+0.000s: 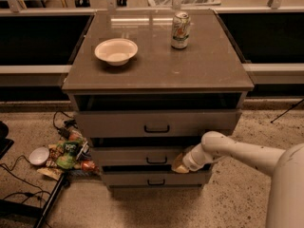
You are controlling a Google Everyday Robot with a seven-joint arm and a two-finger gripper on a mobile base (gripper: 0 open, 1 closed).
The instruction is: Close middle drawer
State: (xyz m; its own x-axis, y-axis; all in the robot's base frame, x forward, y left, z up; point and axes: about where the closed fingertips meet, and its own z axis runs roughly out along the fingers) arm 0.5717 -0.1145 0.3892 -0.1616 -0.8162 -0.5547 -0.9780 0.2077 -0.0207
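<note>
My gripper [179, 164] sits low at the front of the cabinet, pressed against the right end of the middle drawer [128, 156], just right of its small dark handle [156, 161]. The gripper is shut, but from this angle I cannot tell whether it has hold of anything. My pale arm [237, 153] reaches in from the lower right to get there. The middle drawer lies between the top drawer [118, 123] and the bottom drawer [128, 178]. A dark strip shows above its front panel, under the top drawer's front. The top drawer stands pulled out, its dark inside visible beneath the cabinet top [213, 65]. On that top, a white bowl [116, 51] rests towards the left and a drink can [180, 30] stands upright towards the back, well apart from the bowl. On the floor beside the cabinet's left side lies a heap of snack packets [70, 155], a small white dish [38, 156] and some black cables [19, 184].
</note>
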